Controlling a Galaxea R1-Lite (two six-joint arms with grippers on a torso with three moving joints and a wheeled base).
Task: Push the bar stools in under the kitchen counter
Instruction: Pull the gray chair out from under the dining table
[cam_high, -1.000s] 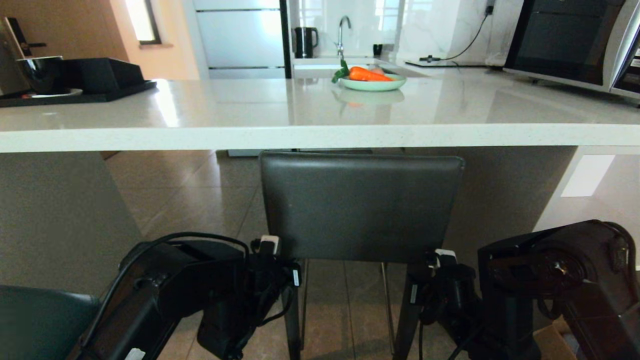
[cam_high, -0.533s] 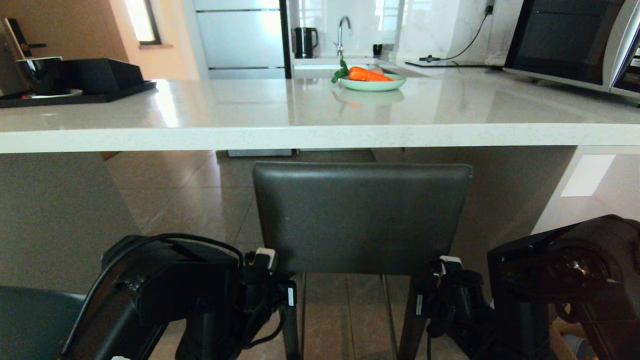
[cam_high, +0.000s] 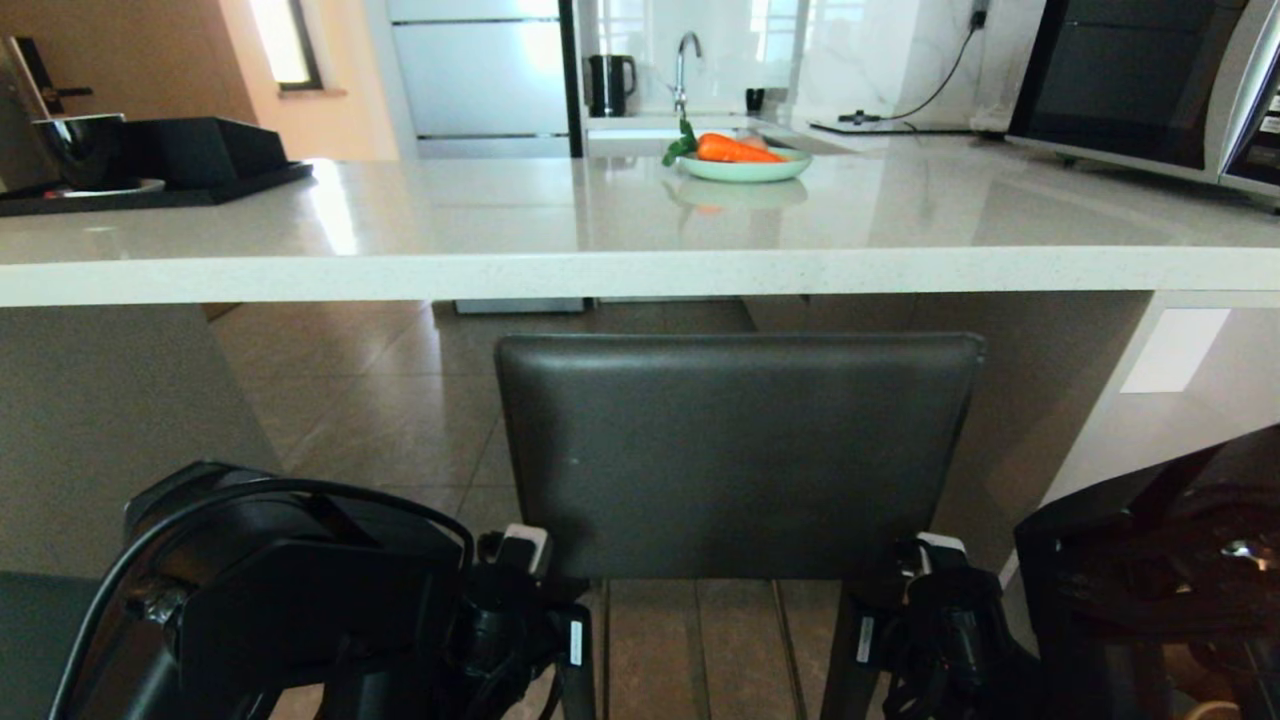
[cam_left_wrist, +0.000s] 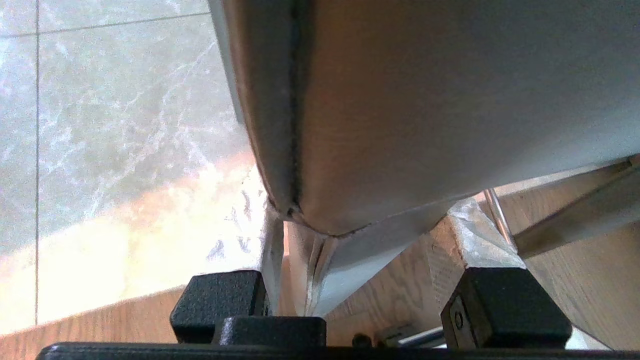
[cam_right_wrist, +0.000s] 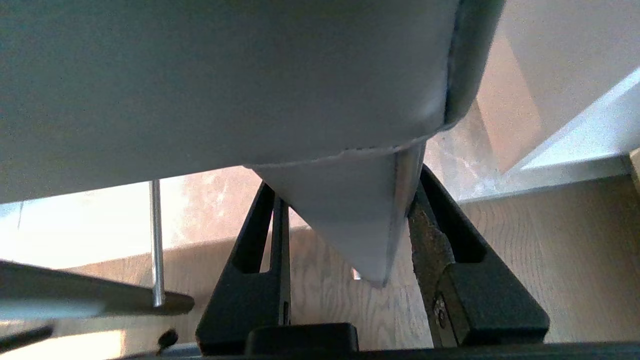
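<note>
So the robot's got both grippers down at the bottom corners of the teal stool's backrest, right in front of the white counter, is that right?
Not quite: the colour is wrong. The head view shows a dark grey stool with a square back, not a teal one. The rest holds: the left gripper and right gripper sit at the backrest's lower corners, each straddling a leg, in front of the white counter.

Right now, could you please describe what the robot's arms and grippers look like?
Both arms are bulky, matt black housings. The left arm carries a looping black cable and small white labels near the wrist; the right arm shows a metal fitting. The left gripper and right gripper have black, textured fingers, the right's tapering like wedges.
</note>
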